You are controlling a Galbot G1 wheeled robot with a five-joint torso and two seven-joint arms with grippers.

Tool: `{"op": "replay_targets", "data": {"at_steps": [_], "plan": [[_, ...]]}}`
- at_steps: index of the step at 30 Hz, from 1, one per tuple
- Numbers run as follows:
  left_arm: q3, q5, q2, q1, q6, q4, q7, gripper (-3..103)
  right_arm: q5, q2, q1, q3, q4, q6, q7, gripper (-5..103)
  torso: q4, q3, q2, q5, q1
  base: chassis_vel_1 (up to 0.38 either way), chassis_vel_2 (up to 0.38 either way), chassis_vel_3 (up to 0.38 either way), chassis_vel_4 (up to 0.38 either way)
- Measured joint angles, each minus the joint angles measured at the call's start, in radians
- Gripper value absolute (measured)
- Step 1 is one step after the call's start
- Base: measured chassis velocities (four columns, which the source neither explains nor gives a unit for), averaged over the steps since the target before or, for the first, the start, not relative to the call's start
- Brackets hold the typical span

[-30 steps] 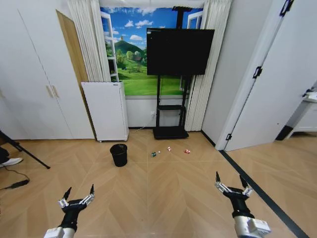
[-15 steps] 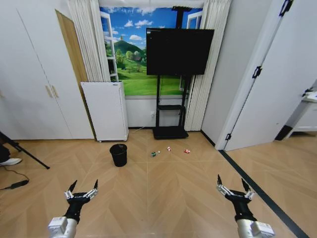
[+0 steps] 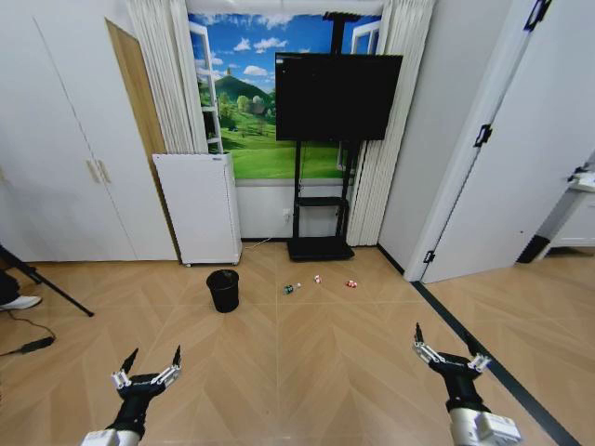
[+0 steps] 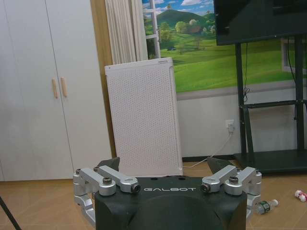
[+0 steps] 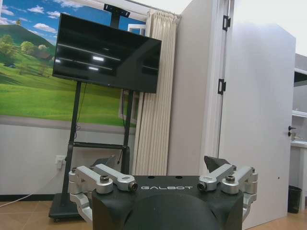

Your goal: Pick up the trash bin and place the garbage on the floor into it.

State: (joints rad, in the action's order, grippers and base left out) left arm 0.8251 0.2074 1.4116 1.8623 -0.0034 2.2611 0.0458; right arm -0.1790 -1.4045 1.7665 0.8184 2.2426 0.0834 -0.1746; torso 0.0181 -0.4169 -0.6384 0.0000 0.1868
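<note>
Robot stands well back from the work; nothing picked up yet. The trash bin (image 3: 223,290) sits upright on the wooden floor (image 3: 307,362), just in front of the white perforated appliance (image 3: 199,208), toward that unit's right corner. The garbage lies in a loose row to the bin's right, near the TV stand (image 3: 320,247): a green-and-white piece (image 3: 289,289) closest to the bin, then two red-and-white pieces (image 3: 317,279) and (image 3: 351,283). Left gripper (image 3: 145,371) hangs low at the robot's left, fingers spread wide, holding nothing. Right gripper (image 3: 451,353) hangs low at the robot's right, likewise wide open and empty. Key relation: the bin lies ahead of the left gripper and slightly toward the robot's centre line, well apart from it; the left arm is judged the nearer one, though both are out of reach without the base closing in. The bin's axis is vertical, open rim up. Hard to make out: the litter is too small to identify from the head view. In the left wrist view the gripper body hides the bin, and a bottle-like piece (image 4: 265,206) shows past its edge.
</note>
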Motion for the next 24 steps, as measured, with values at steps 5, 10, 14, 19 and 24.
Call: {"op": "replay_targets", "data": {"at_steps": [5, 10, 14, 19, 24], "plan": [[0.032, 0.035, 0.004, -0.023, 0.008, -0.011, 0.001, 99, -0.018, 0.021, -0.016, 0.009, -0.001, -0.013, 0.006, 100, -0.0001, 0.0, 0.0, -0.0001, 0.0, 0.0, 0.0, 0.0, 0.0], [0.07, 0.062, -0.009, -0.024, 0.01, -0.013, -0.004, 99, -0.045, 0.024, -0.022, 0.011, -0.002, -0.047, -0.026, 100, 0.0, 0.0, 0.0, 0.0, 0.0, -0.021, 0.015, 0.013, -0.021], [0.07, 0.05, 0.003, -0.019, -0.003, -0.021, -0.017, 99, -0.046, 0.015, -0.026, -0.008, -0.012, -0.054, -0.038, 100, -0.0001, 0.0, 0.0, 0.0, 0.0, -0.121, 0.123, 0.114, -0.132], [0.047, 0.032, 0.016, -0.023, -0.008, -0.031, -0.024, 99, -0.043, 0.013, -0.034, -0.018, -0.02, -0.059, -0.04, 100, -0.0001, 0.0, 0.0, 0.0001, 0.0, -0.179, 0.198, 0.192, -0.214], [0.018, 0.009, 0.03, -0.02, -0.01, -0.035, -0.028, 99, -0.049, 0.02, -0.038, -0.018, -0.03, -0.059, -0.041, 100, 0.0001, 0.0, 0.0, -0.0004, 0.0, -0.263, 0.234, 0.27, -0.25]]}}
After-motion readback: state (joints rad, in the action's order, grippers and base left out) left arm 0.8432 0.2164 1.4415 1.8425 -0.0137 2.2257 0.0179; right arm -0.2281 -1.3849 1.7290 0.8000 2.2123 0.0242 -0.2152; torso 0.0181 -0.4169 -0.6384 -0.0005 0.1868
